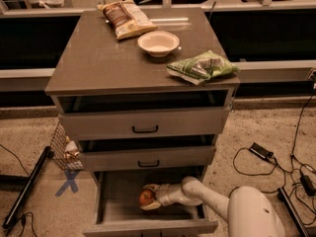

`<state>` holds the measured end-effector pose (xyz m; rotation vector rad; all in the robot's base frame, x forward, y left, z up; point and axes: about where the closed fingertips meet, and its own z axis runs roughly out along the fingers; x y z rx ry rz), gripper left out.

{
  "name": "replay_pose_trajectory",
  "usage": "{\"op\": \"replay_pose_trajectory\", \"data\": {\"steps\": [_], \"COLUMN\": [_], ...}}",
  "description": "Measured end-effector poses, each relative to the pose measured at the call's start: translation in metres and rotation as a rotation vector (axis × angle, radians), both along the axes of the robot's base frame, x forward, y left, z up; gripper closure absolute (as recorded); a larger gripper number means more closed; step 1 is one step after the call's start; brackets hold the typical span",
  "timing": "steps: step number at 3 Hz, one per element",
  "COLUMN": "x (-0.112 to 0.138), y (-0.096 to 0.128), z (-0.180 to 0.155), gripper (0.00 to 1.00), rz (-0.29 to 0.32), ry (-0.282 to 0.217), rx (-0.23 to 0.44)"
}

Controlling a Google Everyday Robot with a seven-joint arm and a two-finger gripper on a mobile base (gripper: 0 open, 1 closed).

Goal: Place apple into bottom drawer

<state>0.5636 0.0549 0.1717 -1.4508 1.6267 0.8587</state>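
Note:
The red-orange apple (145,197) is inside the open bottom drawer (117,195), low over its floor near the middle. My gripper (149,197) reaches into the drawer from the right on a white arm. Its fingers (151,187) are open around the apple from above and below. The drawer's flat grey front panel (148,227) is pulled out toward the camera. I cannot tell whether the apple touches the drawer floor.
The two upper drawers with black handles (145,129) stand slightly open. On the cabinet top lie a white bowl (158,42), a brown chip bag (126,19) and a green bag (202,66). Cables (261,152) lie on the floor at right, a blue X mark (68,182) at left.

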Motion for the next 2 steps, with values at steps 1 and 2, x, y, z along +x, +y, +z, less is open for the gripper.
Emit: {"op": "replay_pose_trajectory", "data": {"steps": [1, 2], "x": [-0.0015, -0.0022], "y": [0.0017, 0.0022], "z": [-0.0001, 0.0], "gripper": [0.0, 0.0], "rz": [0.005, 0.007], "ry": [-0.001, -0.002], "rx": [0.004, 0.006]}}
